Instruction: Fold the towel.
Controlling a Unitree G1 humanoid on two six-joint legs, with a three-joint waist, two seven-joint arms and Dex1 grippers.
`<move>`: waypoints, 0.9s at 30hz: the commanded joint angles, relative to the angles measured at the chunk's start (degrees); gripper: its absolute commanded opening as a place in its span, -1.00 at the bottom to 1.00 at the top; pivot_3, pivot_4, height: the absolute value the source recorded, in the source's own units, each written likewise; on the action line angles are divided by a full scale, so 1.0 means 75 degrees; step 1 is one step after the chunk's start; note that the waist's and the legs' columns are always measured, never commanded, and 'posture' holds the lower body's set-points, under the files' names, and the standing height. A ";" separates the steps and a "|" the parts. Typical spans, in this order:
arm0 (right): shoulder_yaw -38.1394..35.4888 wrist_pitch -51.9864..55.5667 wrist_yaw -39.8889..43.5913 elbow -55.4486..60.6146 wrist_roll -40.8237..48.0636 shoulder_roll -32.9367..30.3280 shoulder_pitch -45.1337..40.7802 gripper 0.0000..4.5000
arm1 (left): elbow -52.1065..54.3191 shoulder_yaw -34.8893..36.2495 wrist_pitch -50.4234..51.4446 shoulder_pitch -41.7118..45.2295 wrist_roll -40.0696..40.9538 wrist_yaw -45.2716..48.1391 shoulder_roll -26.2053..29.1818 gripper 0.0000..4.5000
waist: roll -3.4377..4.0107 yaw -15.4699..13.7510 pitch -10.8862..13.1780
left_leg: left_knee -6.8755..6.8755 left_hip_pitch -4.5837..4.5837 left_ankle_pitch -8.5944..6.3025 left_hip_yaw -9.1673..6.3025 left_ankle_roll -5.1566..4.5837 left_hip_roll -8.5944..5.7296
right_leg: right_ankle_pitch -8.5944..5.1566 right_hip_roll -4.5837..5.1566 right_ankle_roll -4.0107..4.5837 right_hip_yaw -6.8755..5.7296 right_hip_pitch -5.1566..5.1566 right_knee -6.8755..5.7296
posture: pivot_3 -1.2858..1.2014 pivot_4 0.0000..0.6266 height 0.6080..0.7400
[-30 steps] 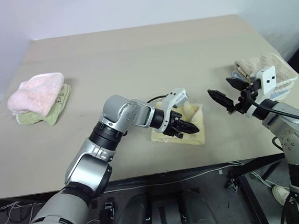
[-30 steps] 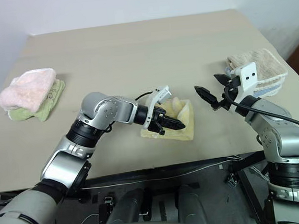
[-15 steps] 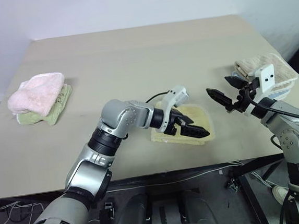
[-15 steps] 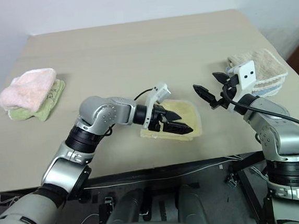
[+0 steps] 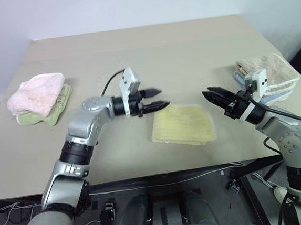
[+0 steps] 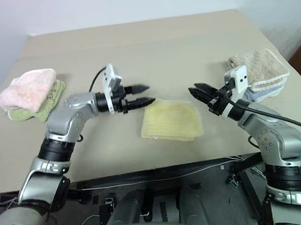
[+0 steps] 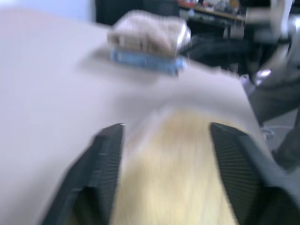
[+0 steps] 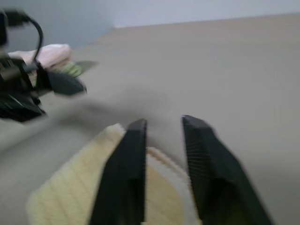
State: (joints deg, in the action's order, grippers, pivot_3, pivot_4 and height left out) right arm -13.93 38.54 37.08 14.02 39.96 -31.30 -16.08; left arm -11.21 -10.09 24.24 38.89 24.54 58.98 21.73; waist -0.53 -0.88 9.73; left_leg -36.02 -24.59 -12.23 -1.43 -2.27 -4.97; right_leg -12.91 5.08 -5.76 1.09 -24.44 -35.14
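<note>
Towel [image 5: 183, 124] lies flat, folded into a rough rectangle, near the counter's [image 5: 150, 54] front edge, about midway between the 2 claws & touching neither. Its near edge sits close to the counter lip; pale trim shows along one side in the right wrist view.

Left claw [image 5: 159, 98] hovers just off the towel's far-left corner, pointing level toward the right, fingers parted w/ a gap, nothing between them. Right claw [image 5: 212, 95] is just off the towel's right edge, pointing toward it; fingers stand close together w/ a narrow gap in the wrist view, nothing gripped, so can't tell if it's fully clenched.

Open room: wide bare stretch of counter behind the towel all the way to the far edge; bare strip also between the towel & the left stack. Right of the towel the gap to the right stack is taken up by the right arm.

Surface: plain beige counter, matte. White wall behind; floor w/ cables below the front edge.

Count: 1 yellow towel in the middle. Left stack [image 5: 37, 98]: 2 items, pink fluffy one on top of a green one. Right stack [image 5: 273, 70] at the right edge: beige waffle one on top, blue & white layers beneath, number unclear. 2 claws.
</note>
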 commanded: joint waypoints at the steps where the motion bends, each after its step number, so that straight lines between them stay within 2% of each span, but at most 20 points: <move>1: 0.0067 -0.0133 0.0069 0.0083 0.0091 0.0133 -0.0144 -1.00 | -0.0025 0.0019 -0.0708 0.0072 -0.0150 0.0270 -0.0218 -0.35 | 0.0000 0.0001 0.0000 | -0.0002 -0.0002 -0.0001 0.0001 -0.0001 -0.0001 | 0.0000 0.0002 0.0001 0.0000 0.0000 0.0001 | 0.03 -0.52 1.00; 5: 0.0385 -0.0291 0.0098 -0.0167 -0.0132 0.0288 -0.0202 -1.00 | -0.0251 -0.0192 -0.1339 0.0094 -0.0459 0.0459 -0.0539 -0.95 | 0.0001 0.0023 -0.0001 | -0.0005 -0.0004 -0.0004 0.0001 -0.0007 -0.0004 | 0.0001 0.0004 -0.0002 0.0000 0.0001 0.0004 | 0.03 -0.52 1.00; 6: 0.0477 -0.0355 0.0036 -0.0273 -0.0264 0.0331 -0.0265 -1.00 | -0.0313 -0.0259 -0.1527 0.0132 -0.0568 0.0465 -0.0654 -0.98 | 0.0001 0.0023 -0.0001 | -0.0004 -0.0004 -0.0004 0.0001 -0.0007 -0.0004 | 0.0003 0.0003 -0.0005 0.0000 -0.0001 0.0003 | 0.03 -0.52 1.00; 10: 0.0552 -0.0545 -0.0253 -0.0694 -0.0412 0.0776 -0.0509 -1.00 | -0.0407 -0.0631 -0.2064 0.0057 -0.0890 0.0940 -0.0802 -0.98 | 0.0002 0.0040 -0.0001 | -0.0005 -0.0003 -0.0001 0.0002 -0.0009 -0.0002 | 0.0007 -0.0001 -0.0012 0.0001 -0.0004 -0.0003 | 0.03 -0.52 1.00; 14: 0.0884 -0.0890 -0.0534 -0.1174 -0.0926 0.1293 -0.0367 -1.00 | -0.0767 -0.0761 -0.2258 -0.0390 -0.1134 0.0848 -0.0954 -0.98 | 0.0006 0.0042 -0.0005 | 0.0000 0.0002 0.0002 0.0002 -0.0013 -0.0001 | 0.0009 -0.0004 -0.0016 0.0001 -0.0004 -0.0007 | 0.03 -0.52 1.00; 18: 0.1426 -0.1325 -0.0372 -0.1635 -0.1427 0.1642 0.0121 -1.00 | -0.2175 -0.1082 -0.3252 -0.0714 -0.2176 0.0406 -0.0913 -0.98 | 0.0007 0.0030 -0.0006 | -0.0003 0.0009 0.0005 0.0002 -0.0018 -0.0003 | 0.0010 -0.0005 -0.0018 -0.0001 0.0001 -0.0009 | 0.03 -0.52 1.00; 22: 0.1611 -0.1607 -0.0322 -0.1924 -0.1772 0.1674 0.0296 -1.00 | -0.2754 -0.0701 -0.3435 -0.0784 -0.1973 0.0095 -0.1276 -0.98 | 0.0008 0.0029 -0.0020 | -0.0015 0.0028 -0.0004 0.0000 -0.0006 -0.0004 | 0.0010 -0.0002 -0.0016 -0.0006 0.0018 -0.0007 | 0.03 -0.52 1.00; 27: 0.1436 -0.1498 -0.0224 -0.2141 -0.1712 0.1568 0.0048 -1.00 | -0.2814 -0.0558 -0.3597 -0.0902 -0.1923 0.0116 -0.1439 -0.98 | 0.0007 0.0027 -0.0023 | -0.0019 0.0063 -0.0005 -0.0002 -0.0005 -0.0002 | 0.0001 -0.0001 -0.0001 -0.0009 0.0059 -0.0009 | 0.03 -0.52 1.00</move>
State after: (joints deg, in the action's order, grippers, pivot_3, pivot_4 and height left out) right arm -2.36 27.17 34.95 -1.52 27.20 -19.11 -15.23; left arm -31.38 -14.61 -2.26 33.01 10.58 60.69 11.08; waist -0.48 -0.68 9.56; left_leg -36.17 -24.11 -12.27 -1.44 -2.31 -4.99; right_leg -12.90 5.07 -5.77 1.02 -23.97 -35.22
